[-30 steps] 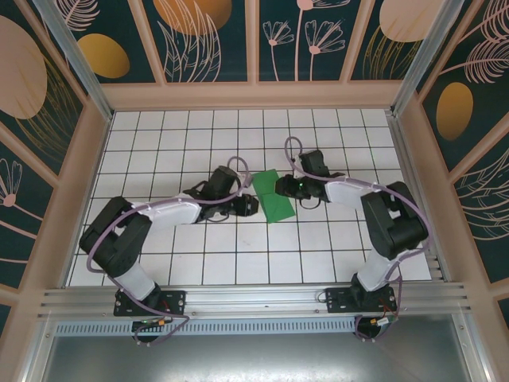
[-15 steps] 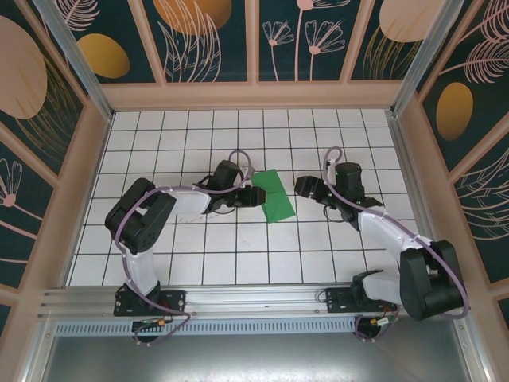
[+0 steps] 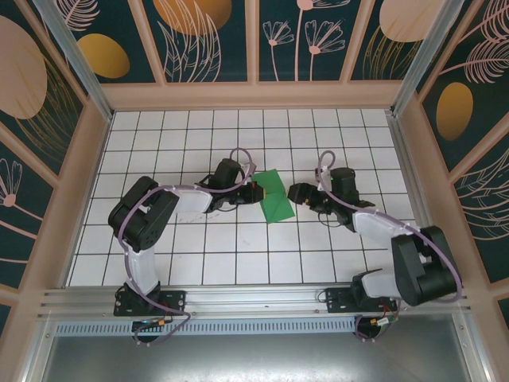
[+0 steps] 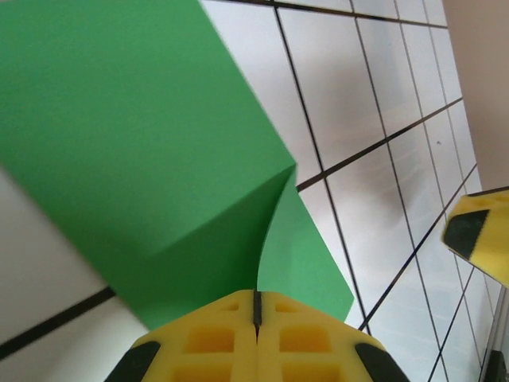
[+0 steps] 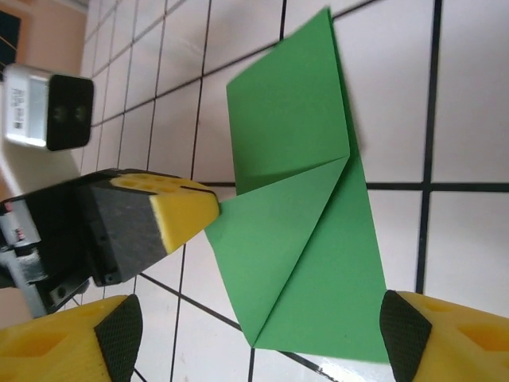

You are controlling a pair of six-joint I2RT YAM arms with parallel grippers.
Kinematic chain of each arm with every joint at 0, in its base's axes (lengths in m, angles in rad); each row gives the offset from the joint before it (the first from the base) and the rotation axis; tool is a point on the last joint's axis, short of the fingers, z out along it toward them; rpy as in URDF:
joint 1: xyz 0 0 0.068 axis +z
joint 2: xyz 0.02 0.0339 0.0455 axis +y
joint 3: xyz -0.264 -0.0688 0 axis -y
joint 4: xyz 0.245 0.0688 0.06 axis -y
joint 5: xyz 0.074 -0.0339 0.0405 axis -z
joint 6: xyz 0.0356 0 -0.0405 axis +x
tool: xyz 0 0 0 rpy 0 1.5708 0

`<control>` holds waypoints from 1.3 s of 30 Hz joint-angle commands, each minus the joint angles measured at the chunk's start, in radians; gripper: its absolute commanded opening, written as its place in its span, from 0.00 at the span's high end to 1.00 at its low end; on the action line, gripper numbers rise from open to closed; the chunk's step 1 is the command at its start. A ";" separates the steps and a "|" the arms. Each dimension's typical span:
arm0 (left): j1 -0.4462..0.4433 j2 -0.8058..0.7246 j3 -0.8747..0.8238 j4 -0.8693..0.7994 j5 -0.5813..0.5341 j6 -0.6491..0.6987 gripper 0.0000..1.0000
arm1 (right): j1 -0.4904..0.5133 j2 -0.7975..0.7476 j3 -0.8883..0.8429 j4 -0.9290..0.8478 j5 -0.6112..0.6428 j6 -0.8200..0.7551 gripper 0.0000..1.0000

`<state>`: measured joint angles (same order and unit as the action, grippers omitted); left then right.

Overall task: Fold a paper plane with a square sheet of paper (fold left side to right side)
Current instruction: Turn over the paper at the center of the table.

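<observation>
The square sheet of paper (image 3: pixel 276 199) is bright green and lies mid-table, folded into layers with diagonal creases (image 5: pixel 310 239). My left gripper (image 3: pixel 254 192) sits at its left side, shut on the paper's left corner. In the left wrist view the yellow jaws (image 4: pixel 256 306) meet, with a raised green flap (image 4: pixel 143 143) running into their seam. My right gripper (image 3: pixel 294 193) stands open just right of the paper. Its fingers are in the air just off the paper's right side, not touching it. The left gripper's yellow finger (image 5: pixel 179 211) shows at the paper's corner.
The floor is white tile with black grid lines (image 3: pixel 199 263). Patterned walls (image 3: pixel 254 95) enclose it on three sides, and an aluminium rail (image 3: pixel 254 298) runs along the near edge. One right finger (image 4: pixel 481 239) shows at the edge of the left wrist view.
My left gripper has closed on the paper's left corner. My right gripper left the paper, swung out to the right and opened, then came back close to the paper's right side.
</observation>
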<state>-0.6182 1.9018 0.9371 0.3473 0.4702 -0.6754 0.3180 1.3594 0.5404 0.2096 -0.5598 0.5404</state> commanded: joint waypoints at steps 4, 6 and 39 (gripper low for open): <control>-0.002 -0.087 -0.051 0.016 -0.046 0.010 1.00 | 0.056 0.153 0.132 0.011 -0.044 -0.002 0.27; -0.002 -0.096 -0.059 0.019 -0.050 0.009 1.00 | 0.071 0.198 0.159 0.016 -0.046 0.001 0.28; 0.028 -0.434 -0.149 -0.073 -0.296 -0.013 0.25 | 0.045 0.198 0.213 0.186 -0.101 -0.036 0.95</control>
<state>-0.6079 1.5505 0.8169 0.2581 0.2081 -0.6582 0.4023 1.6817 0.7700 0.3122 -0.6281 0.5476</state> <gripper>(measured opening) 0.720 0.068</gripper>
